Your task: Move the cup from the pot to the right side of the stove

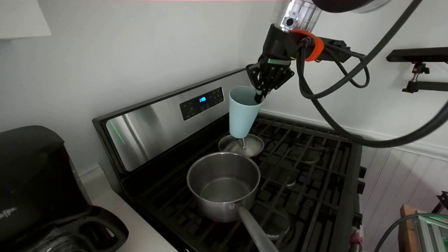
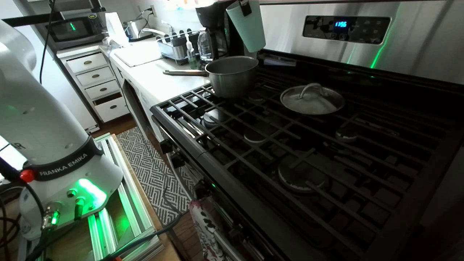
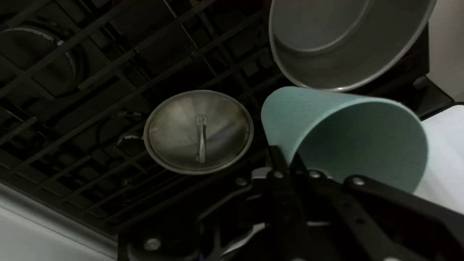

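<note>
The pale blue cup hangs in the air above the stove and tilts slightly in both exterior views. My gripper is shut on the cup's rim, one finger inside and one outside. The wrist view shows the same pinch of the fingertips on the cup, with its mouth toward the camera. The steel pot stands on the grates of the stove; its inside shows no contents. The pot also shows in the wrist view and in an exterior view, beside the cup.
A round steel lid with a raised handle lies on the grates near the back panel, below the cup in an exterior view. The pot's long handle points toward the front. A black coffee maker stands on the counter beside the stove.
</note>
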{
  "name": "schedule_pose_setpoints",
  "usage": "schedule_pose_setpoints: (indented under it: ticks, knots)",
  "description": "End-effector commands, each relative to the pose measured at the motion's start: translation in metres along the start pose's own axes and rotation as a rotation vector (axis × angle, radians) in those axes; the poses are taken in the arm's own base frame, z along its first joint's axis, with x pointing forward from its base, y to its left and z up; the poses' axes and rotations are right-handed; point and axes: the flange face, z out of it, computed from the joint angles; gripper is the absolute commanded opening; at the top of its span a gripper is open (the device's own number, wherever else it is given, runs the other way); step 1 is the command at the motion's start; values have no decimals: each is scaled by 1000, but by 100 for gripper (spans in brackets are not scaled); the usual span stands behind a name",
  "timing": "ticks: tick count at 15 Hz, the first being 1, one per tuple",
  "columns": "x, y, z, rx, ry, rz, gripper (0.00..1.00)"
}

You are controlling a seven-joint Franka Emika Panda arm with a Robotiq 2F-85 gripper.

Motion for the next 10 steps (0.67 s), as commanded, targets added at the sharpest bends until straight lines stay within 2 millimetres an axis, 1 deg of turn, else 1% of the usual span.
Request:
schedule_pose_setpoints:
  ticks: [1, 2, 4, 6, 8, 10]
  knots:
    - [32, 26, 18, -77, -24, 152, 1]
    - [45, 47, 27, -100, -23, 191, 1]
    - [62, 82, 49, -162, -34, 271, 1]
    - [75, 111, 76, -219, -65, 358, 1]
    - [84, 133, 101, -262, -94, 457, 1]
    - [93, 146, 122, -283, -125, 562, 1]
